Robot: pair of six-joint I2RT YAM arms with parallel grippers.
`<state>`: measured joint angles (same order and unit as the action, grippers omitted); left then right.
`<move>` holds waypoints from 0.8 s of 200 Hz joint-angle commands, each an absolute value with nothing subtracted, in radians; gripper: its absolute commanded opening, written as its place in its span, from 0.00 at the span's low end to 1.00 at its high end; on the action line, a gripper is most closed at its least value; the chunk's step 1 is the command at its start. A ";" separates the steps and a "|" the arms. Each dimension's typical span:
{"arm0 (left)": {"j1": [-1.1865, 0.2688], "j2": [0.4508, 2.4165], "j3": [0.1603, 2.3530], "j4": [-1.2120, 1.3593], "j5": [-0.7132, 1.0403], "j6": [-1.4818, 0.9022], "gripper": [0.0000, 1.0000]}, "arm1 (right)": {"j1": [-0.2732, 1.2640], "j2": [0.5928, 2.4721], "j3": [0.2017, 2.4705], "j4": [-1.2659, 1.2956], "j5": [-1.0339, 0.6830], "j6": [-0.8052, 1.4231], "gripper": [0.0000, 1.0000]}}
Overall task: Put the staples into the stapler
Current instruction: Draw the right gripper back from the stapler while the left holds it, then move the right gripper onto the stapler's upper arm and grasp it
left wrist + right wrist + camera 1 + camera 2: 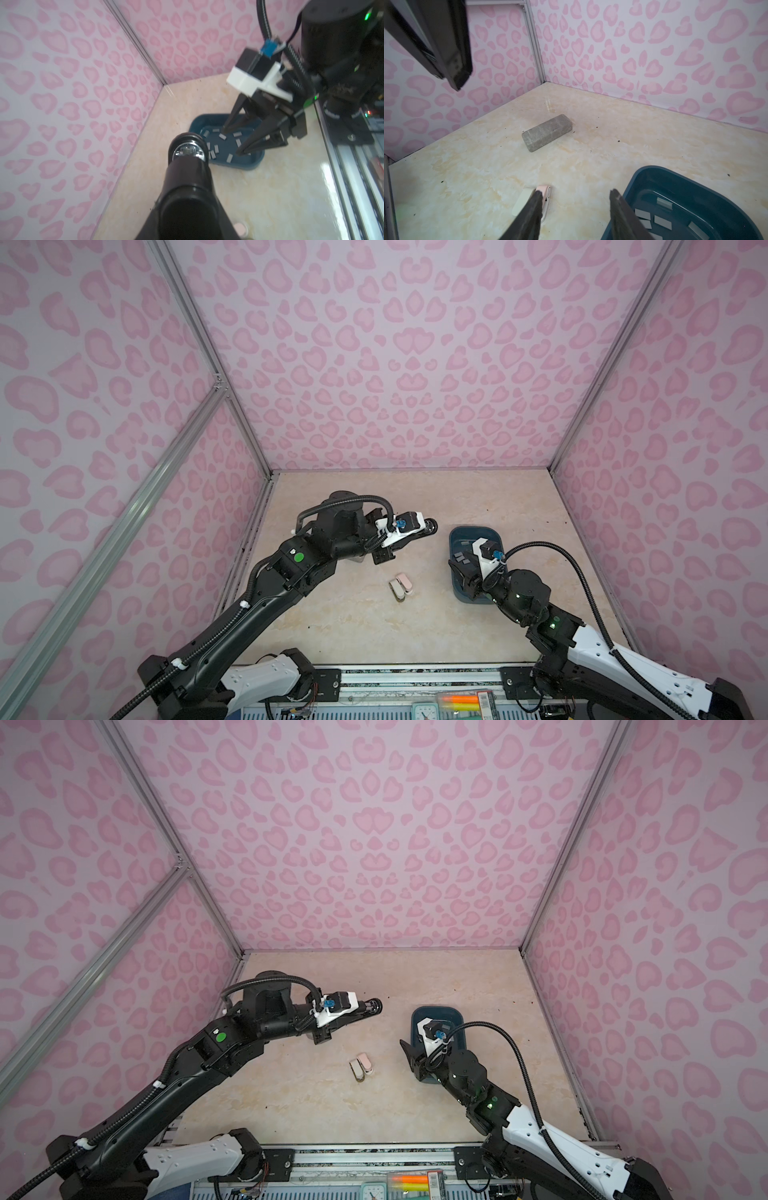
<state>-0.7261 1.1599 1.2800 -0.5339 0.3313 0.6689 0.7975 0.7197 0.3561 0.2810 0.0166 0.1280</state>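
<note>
we find the staples [229, 158], about 12 grey strips, loose inside the blue tray [228, 165]. the right gripper [233, 142] hangs over the tray, jaws apart, nothing between them. the left gripper [415, 531] is clamped on the black stapler [187, 176], which it holds in the air left of the tray. a grey speckled block [547, 133] lies on the table apart from the tray, and a pink-and-cream object [401, 587] lies near the tray's left side.

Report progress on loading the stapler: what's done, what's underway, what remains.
Done: the left gripper is shut on the black stapler and holds it in the air.
In hand: the right gripper hangs open and empty, with its fingertips above the blue tray.
Left: the staples lie loose in the tray. None has been picked up or fed into the stapler yet.
</note>
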 commanded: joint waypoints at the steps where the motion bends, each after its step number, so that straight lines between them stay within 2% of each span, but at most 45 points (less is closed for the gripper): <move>1: -0.721 1.208 1.307 -0.882 0.315 0.903 0.04 | 0.798 0.676 0.328 0.371 -0.106 0.096 0.52; 28: -0.721 1.295 1.381 -1.068 0.389 1.003 0.04 | 0.808 0.592 0.304 0.362 -0.182 0.077 0.54; 51: -0.724 1.333 1.404 -1.094 0.423 1.009 0.04 | 0.825 0.576 0.270 0.430 -0.252 0.064 0.56; 98: -0.727 1.360 1.429 -1.125 0.471 1.032 0.04 | 0.931 0.726 0.360 0.398 -0.321 -0.003 0.54; 160: -0.745 1.333 1.390 -1.104 0.532 1.042 0.04 | 0.957 0.833 0.381 0.509 -0.386 0.049 0.54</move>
